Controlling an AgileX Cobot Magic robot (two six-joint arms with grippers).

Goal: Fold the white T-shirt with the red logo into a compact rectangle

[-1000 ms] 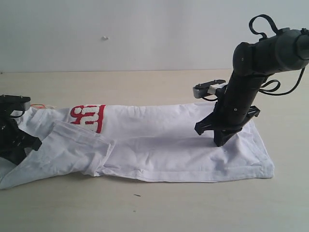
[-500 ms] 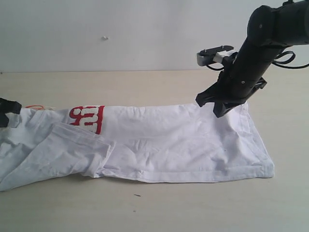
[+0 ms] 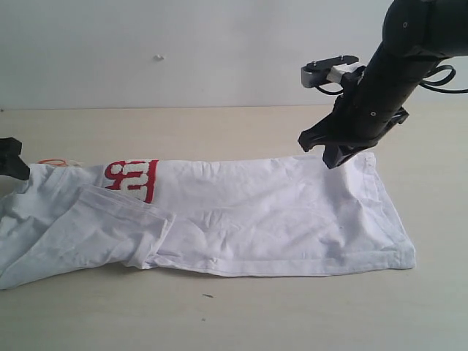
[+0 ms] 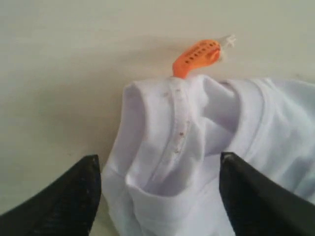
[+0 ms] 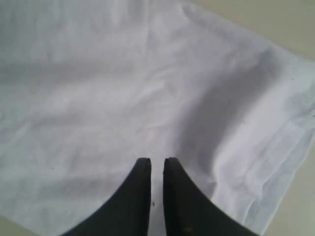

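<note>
Left hand (image 4: 157, 196) spread wide over the white T-shirt's (image 3: 241, 219) collar, holding nothing. Right hand (image 5: 156, 169) parted only a sliver, empty, raised above the hem end. Spread lengthwise along the tabletop (image 3: 219, 131), sides folded in; red logo (image 3: 133, 178) partly covered.

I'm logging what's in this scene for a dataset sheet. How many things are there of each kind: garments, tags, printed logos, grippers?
Garments: 1, the white T-shirt
Neck tags: 1, the orange tag
Printed logos: 1, the red logo
Grippers: 2, the left gripper and the right gripper
Total: 5
</note>
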